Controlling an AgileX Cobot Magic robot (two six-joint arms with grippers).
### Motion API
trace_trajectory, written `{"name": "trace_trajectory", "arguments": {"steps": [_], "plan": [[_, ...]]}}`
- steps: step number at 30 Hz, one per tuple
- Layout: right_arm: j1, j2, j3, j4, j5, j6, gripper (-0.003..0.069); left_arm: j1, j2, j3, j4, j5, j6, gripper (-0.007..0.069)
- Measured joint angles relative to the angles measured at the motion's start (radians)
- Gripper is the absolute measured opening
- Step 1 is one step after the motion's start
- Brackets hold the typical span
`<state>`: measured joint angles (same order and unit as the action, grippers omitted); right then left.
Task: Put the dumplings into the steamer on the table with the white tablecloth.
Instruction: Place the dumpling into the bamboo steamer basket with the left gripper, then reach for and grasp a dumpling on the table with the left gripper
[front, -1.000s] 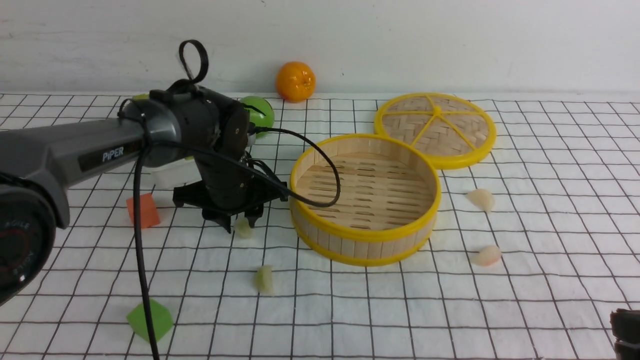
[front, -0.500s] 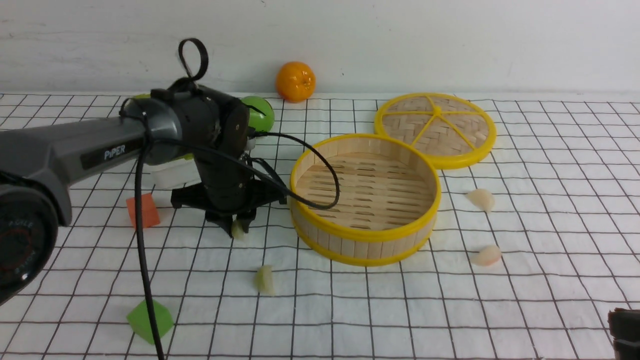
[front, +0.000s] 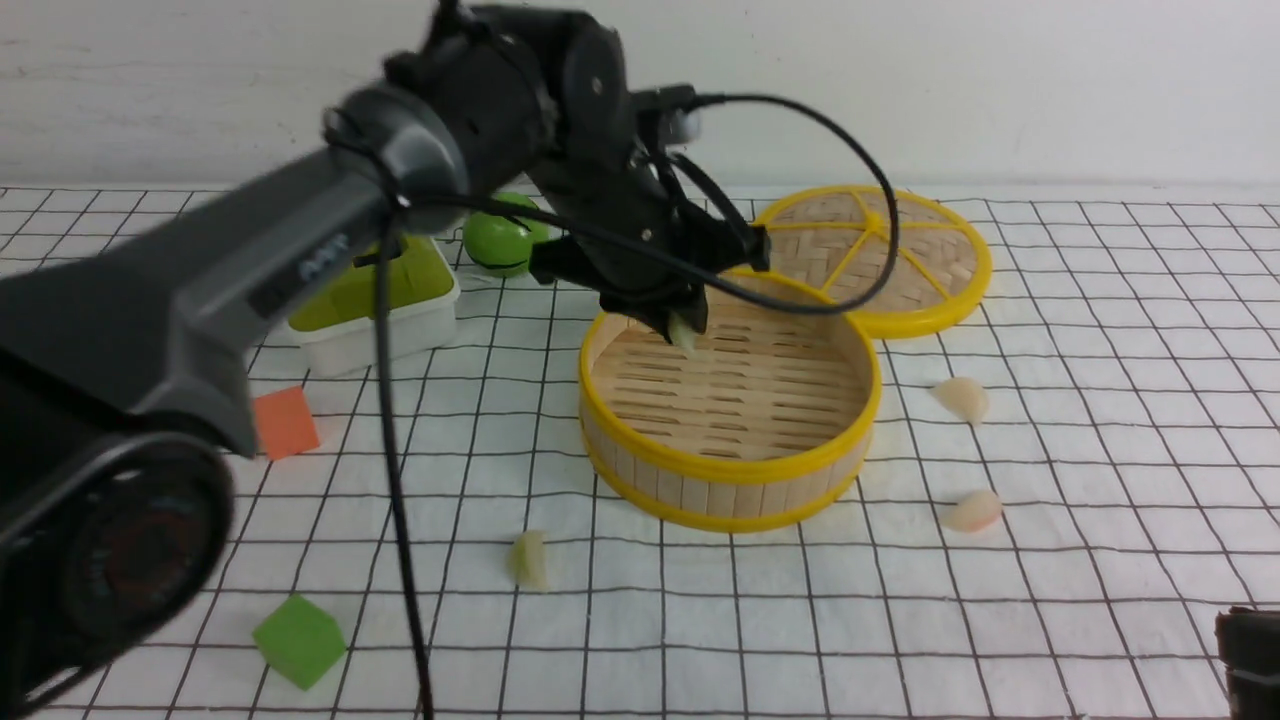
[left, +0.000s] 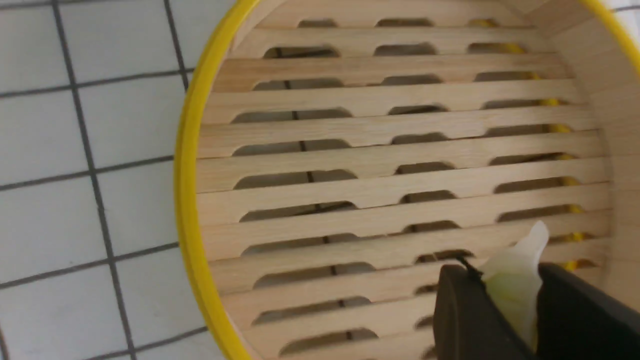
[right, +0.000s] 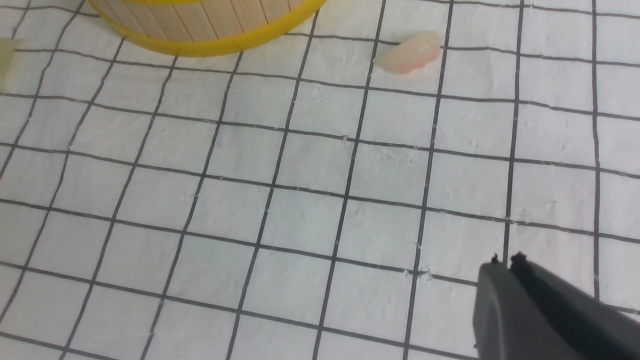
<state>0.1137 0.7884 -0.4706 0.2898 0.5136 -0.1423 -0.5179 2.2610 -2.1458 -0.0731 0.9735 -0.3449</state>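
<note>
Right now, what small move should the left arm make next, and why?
Probably lower slightly and open the left end effector: it pinches a pale green dumpling above the slatted floor, within the rim of the steamer, so a release should drop it in.

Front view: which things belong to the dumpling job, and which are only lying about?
Job: steamer, left tool, held green dumpling, loose green dumpling, far pink dumpling, near pink dumpling, tablecloth.
Lying about: woven lid, orange cube, green cube, green ball, green-topped white box.
</note>
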Motion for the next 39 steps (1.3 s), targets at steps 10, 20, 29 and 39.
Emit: {"name": "trace_trajectory", "arguments": {"steps": [10, 20, 29, 39], "plan": [[0.000, 0.000, 0.000, 0.048, 0.000, 0.000, 0.0020, 0.000, 0.169, -0.120, 0.145, -0.067, -0.057, 0.0151], [0.000, 0.000, 0.000, 0.048, 0.000, 0.000, 0.0024, -0.001, 0.186, -0.162, 0.142, -0.022, -0.061, 0.0354], [0.000, 0.000, 0.000, 0.048, -0.001, 0.000, 0.0030, 0.014, -0.116, -0.293, 0.187, 0.258, 0.053, 0.0381], [0.000, 0.000, 0.000, 0.048, 0.003, 0.000, 0.0031, 0.061, -0.338, 0.446, 0.116, 0.162, -0.001, 0.0330]]}}
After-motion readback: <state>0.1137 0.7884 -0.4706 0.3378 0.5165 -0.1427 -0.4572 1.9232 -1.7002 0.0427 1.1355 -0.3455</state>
